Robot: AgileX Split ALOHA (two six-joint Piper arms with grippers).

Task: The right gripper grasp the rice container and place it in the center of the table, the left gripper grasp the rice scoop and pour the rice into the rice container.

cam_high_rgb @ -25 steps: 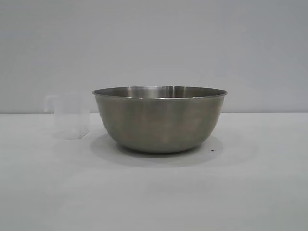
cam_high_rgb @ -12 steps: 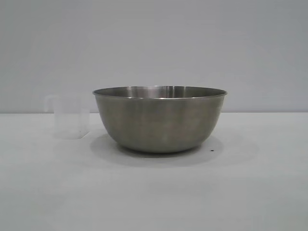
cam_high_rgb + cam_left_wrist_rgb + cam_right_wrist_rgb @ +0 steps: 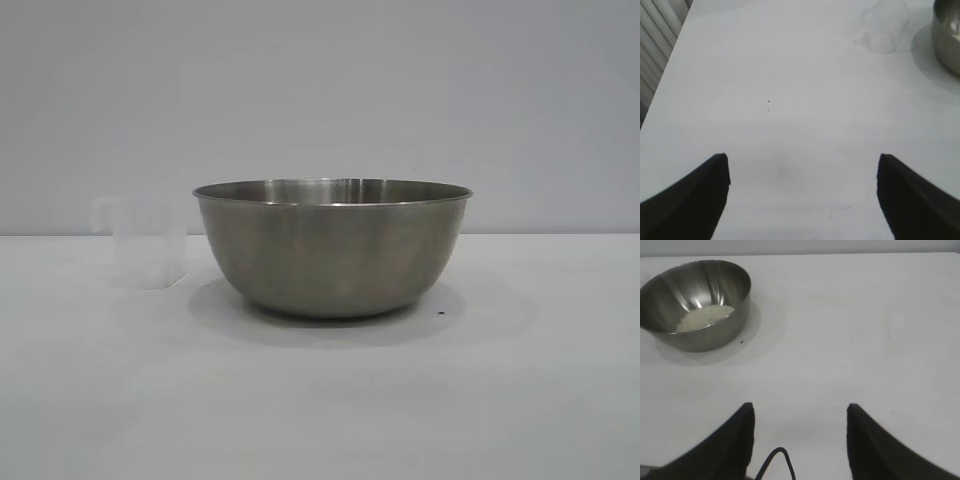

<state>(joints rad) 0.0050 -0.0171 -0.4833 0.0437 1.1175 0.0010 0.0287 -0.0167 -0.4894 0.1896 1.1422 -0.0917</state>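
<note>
Two claws wait over the table (image 3: 320, 400), both spread and holding nothing. The left claw (image 3: 802, 167) stands wide open above bare tabletop; the scoop (image 3: 886, 27) sits upright well ahead of it and off to one side, just beside the bowl (image 3: 949, 35). The right claw (image 3: 800, 412) is about half open, with the bowl (image 3: 697, 302) well ahead of it and likewise off to one side, a heap of rice (image 3: 704, 317) already lying in its bottom. From outside, the bowl (image 3: 332, 245) stands mid-table with the scoop (image 3: 145, 243) near it and apart; neither arm shows in that view.

Judged from this, the pour looks finished and the scoop appears empty. The risks now are few: a claw reaching again for the near-invisible clear scoop could misjudge its edge and knock it over, or nudge it into the bowl. A half-open right claw closing on the thin steel rim might slip on the smooth side and tip the bowl, spilling grains across the white table, where they would be hard to see.
</note>
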